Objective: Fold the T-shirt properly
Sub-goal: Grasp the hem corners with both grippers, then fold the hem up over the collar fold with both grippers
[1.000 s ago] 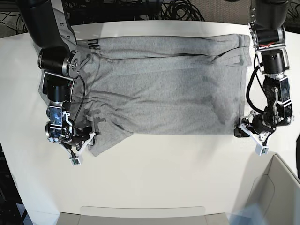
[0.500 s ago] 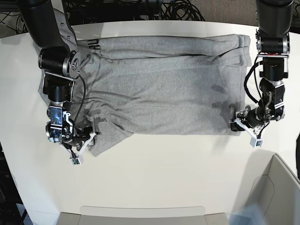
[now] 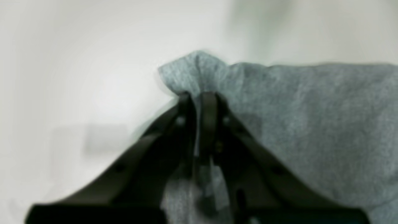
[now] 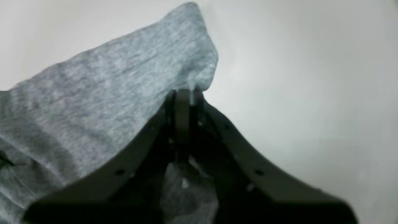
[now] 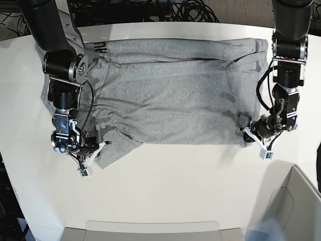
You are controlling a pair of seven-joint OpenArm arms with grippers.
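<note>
The heather-grey T-shirt (image 5: 175,95) lies spread across the white table, plain side up, with a bit of black lettering at its far left edge. My left gripper (image 5: 247,135) is shut on the shirt's near right corner; in the left wrist view (image 3: 199,96) the cloth (image 3: 295,124) bunches up between the black fingers. My right gripper (image 5: 100,145) is shut on the shirt's near left corner, a sleeve-like flap; in the right wrist view (image 4: 185,93) the fabric (image 4: 108,90) is pinched and lifted a little off the table.
The white table (image 5: 175,186) extends toward the near edge. A pale bin (image 5: 296,211) stands at the near right corner. Black cables (image 5: 150,10) lie behind the table's far edge.
My left gripper has moved left and slightly away from the table's near edge, dragging the shirt's right corner inward. My right gripper has shifted slightly, closing on the left corner.
</note>
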